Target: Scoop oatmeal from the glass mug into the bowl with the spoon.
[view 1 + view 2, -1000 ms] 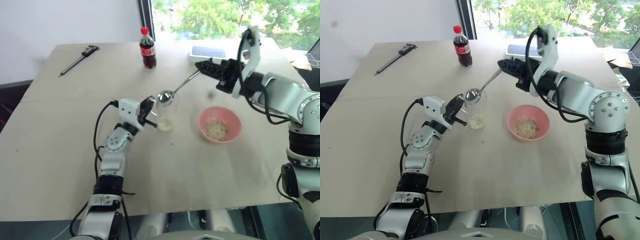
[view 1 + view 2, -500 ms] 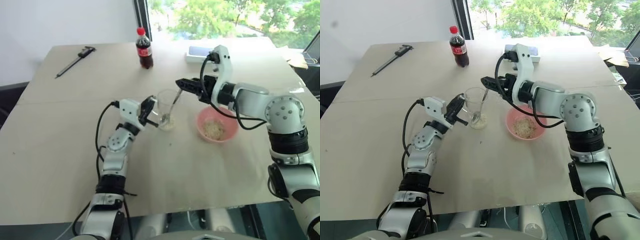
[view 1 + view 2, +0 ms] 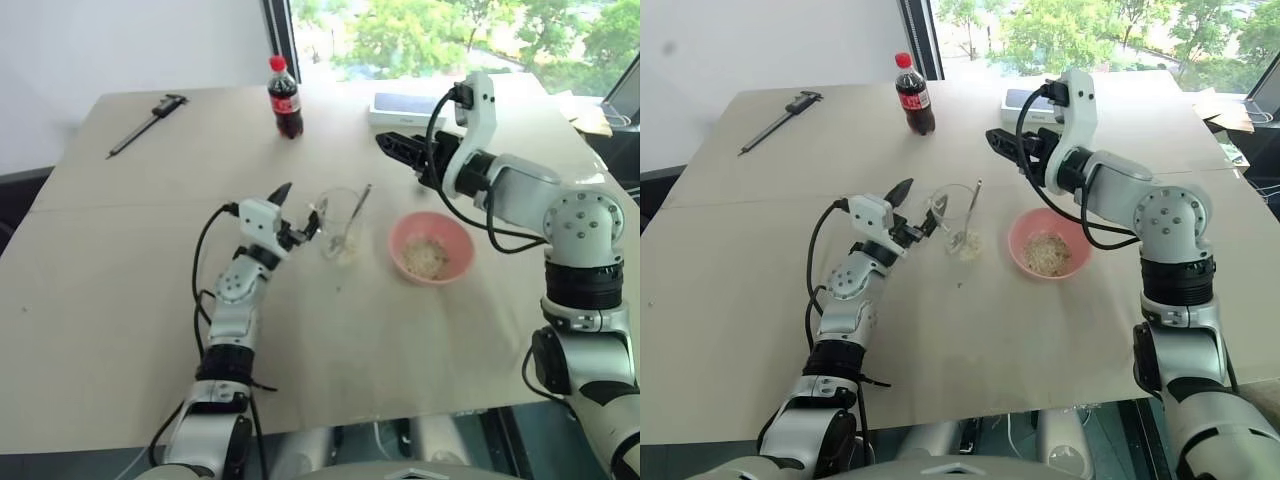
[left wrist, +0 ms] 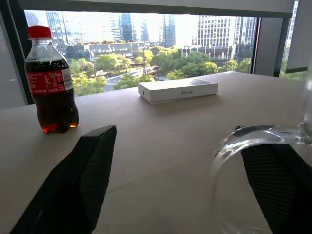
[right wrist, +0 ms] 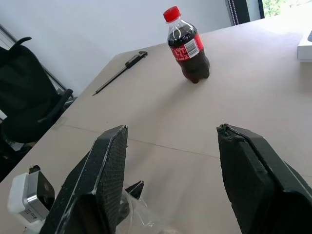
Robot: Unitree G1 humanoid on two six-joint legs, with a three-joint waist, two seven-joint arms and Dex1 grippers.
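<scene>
Left eye view: both claws have just let go. Left claw (image 3: 298,213) now spread beside the glass mug (image 3: 341,224); right claw (image 3: 398,146) spread, backed off. Spoon (image 3: 349,219) stands in the mug, oatmeal (image 3: 428,259) in the bowl (image 3: 431,248) on the worktop (image 3: 120,300). Scoop looks done.

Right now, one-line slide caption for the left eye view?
Both hands open: left hand beside the glass mug with the spoon standing inside, right hand empty above the pink bowl.

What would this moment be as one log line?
left hand: open beside mug | right hand: open, empty | spoon: in mug | bowl: holds oatmeal
</scene>
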